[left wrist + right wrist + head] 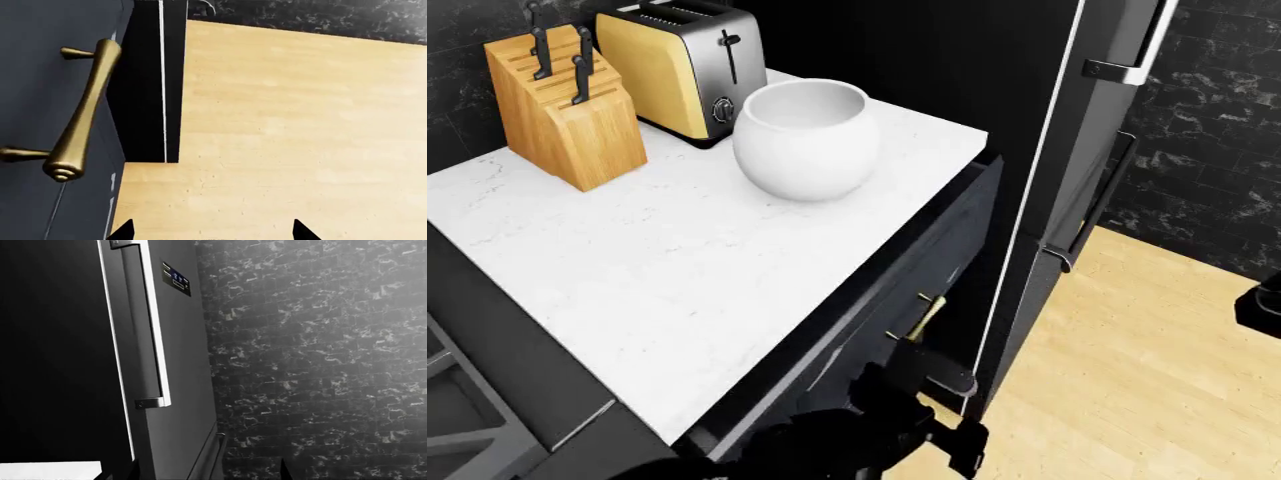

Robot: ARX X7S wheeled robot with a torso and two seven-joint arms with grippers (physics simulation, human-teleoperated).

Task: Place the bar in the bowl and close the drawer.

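White marble-look countertop (627,270) underfoot of the scene, with pale wood floor (300,125) below and dark veined tile wall (320,365) behind. Left gripper (213,231) spread wide, holding nothing, only floor between the two dark fingertips (303,232). Just beside it and slightly ahead, off to one side rather than between the tips: brass handle (80,115) on the matte black front of the drawer (33,100), apart from the gripper, no contact visible. Hard to tell whether shut flush or out a little. Probably rigid and fairly heavy on its runners, so better pushed flat against the front panel near the handle than pinched; smooth rounded brass likely slippery if gripped. Bar nowhere in view; possibly inside the bowl (807,140), well above and away from the left gripper, interior hidden from this angle. Bowl itself smooth, bulbous, probably heavy. Right gripper (207,472) seemingly spread too, empty, facing the steel fridge door (173,340), far from drawer and bowl. Toaster (681,65) and knife block (561,110) beyond the bowl.
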